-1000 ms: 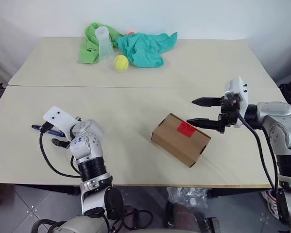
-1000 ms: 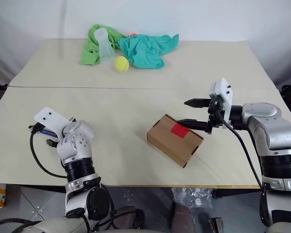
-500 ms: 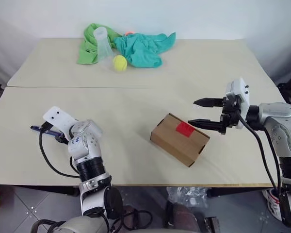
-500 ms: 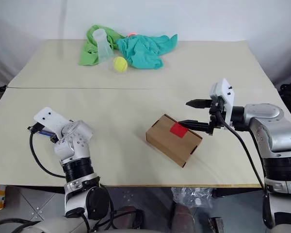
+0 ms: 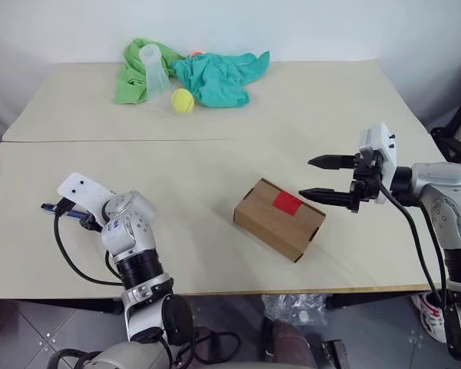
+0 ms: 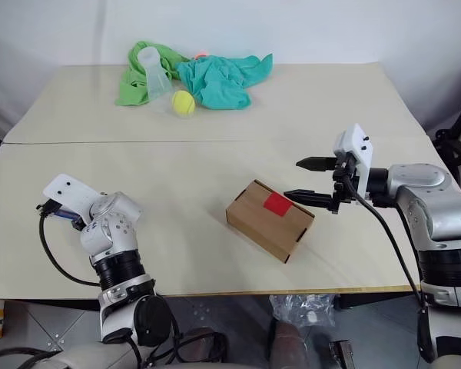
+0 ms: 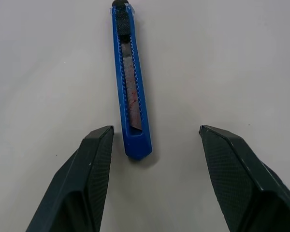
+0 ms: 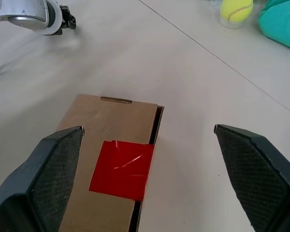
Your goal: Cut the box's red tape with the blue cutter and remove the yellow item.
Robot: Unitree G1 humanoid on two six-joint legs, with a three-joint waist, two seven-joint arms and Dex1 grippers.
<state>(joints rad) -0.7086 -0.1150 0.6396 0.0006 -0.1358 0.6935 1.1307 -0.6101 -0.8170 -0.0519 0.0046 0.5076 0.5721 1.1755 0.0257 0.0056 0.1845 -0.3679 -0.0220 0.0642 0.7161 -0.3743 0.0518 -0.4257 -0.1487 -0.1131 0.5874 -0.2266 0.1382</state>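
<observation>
Beige table [image 5: 215, 165], white wall behind. At eight o'clock, the left gripper [image 7: 154, 145] stands spread around the blue cutter [image 7: 129, 82], not touching, apparently poised to grasp. Centre: sealed box [image 5: 278, 219], red tape [image 5: 286, 203] intact. At three o'clock, the right gripper [image 5: 320, 178] waits, spread and empty.

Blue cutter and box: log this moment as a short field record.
blue cutter: flat on the table, between the open fingers of the left gripper, not gripped
box: closed, on the table
red tape: uncut across the flap seam
right gripper: open, beside the box, holding nothing
tennis ball: far side, by green cloths
</observation>
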